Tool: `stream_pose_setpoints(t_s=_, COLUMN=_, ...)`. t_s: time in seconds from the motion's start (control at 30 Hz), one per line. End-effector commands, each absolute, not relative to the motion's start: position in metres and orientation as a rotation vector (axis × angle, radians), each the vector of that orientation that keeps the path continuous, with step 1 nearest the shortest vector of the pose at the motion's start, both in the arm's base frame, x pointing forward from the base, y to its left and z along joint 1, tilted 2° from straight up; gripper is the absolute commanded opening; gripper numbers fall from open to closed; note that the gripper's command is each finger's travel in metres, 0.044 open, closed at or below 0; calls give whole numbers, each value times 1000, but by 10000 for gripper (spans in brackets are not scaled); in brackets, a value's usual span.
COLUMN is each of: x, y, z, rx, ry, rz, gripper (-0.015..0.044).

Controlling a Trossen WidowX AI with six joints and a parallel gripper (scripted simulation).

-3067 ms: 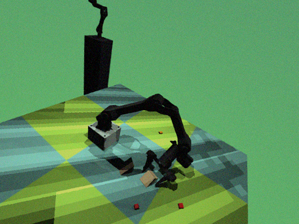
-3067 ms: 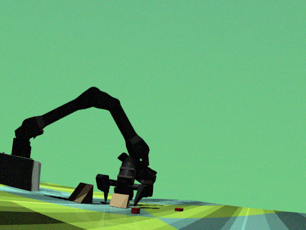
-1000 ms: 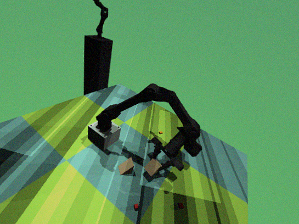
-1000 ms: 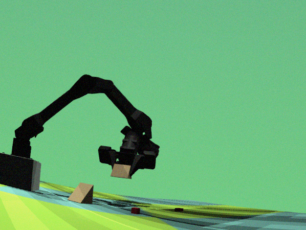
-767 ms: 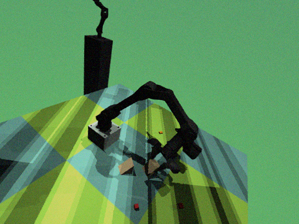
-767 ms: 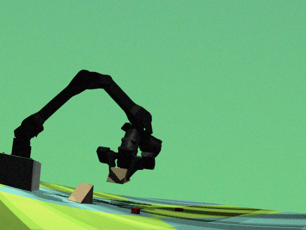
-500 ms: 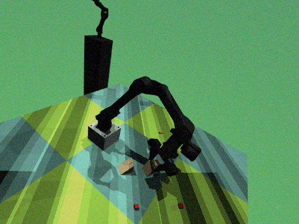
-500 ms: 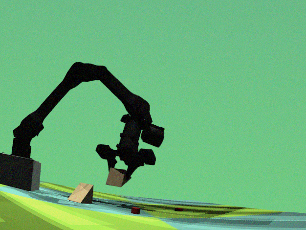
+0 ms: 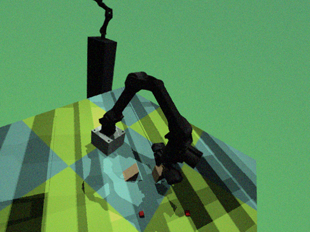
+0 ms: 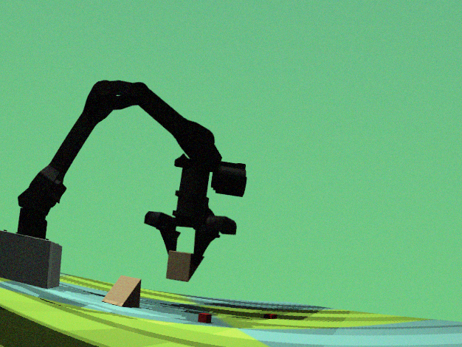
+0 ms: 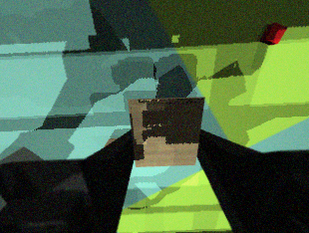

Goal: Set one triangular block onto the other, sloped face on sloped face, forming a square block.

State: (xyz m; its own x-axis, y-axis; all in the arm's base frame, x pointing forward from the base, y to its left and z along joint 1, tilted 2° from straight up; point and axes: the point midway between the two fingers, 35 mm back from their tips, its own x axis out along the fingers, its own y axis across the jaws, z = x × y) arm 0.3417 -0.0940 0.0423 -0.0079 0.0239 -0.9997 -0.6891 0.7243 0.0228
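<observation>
Pincer grips one block in midair, its mate on the table

The pincer (image 9: pixel 160 169) (image 10: pixel 181 258) (image 11: pixel 162 131) is pinching a tan block (image 9: pixel 157 173) (image 10: pixel 178 266) (image 11: pixel 166 131), its fingers pressed against opposite sides and parted by the block's width, partway open. In the exterior view a gap shows between the fingers above the block (background green comes through it). The block hangs above the table (image 9: pixel 64 202) (image 10: pixel 74 313) (image 11: pixel 35 75), apart from it; which way its slope faces is hard to tell.

The other block (image 9: pixel 131 171) (image 10: pixel 122 291) rests on the table, between the grey base (image 9: pixel 100 141) (image 10: pixel 26 258) and the held one as the exterior view has it, its sloped face turned upward. The two are apart, so the square is unmade. Two red cubes (image 9: pixel 141 213) (image 9: pixel 187 213) (image 10: pixel 204 317) (image 10: pixel 270 316) sit on the table, well apart from each other (only one shows in the wrist view).
</observation>
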Motion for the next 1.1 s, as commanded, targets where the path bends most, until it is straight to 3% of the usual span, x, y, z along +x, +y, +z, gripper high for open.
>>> stream_pose_setpoints(t_s=0.0, x=340, y=-95, z=47, rx=-575, ry=1465, rz=617, gripper=0)
stream_pose_setpoints(t_s=1.07, x=208, y=-152, z=89, rx=-577, ry=1477, rz=616, gripper=0)
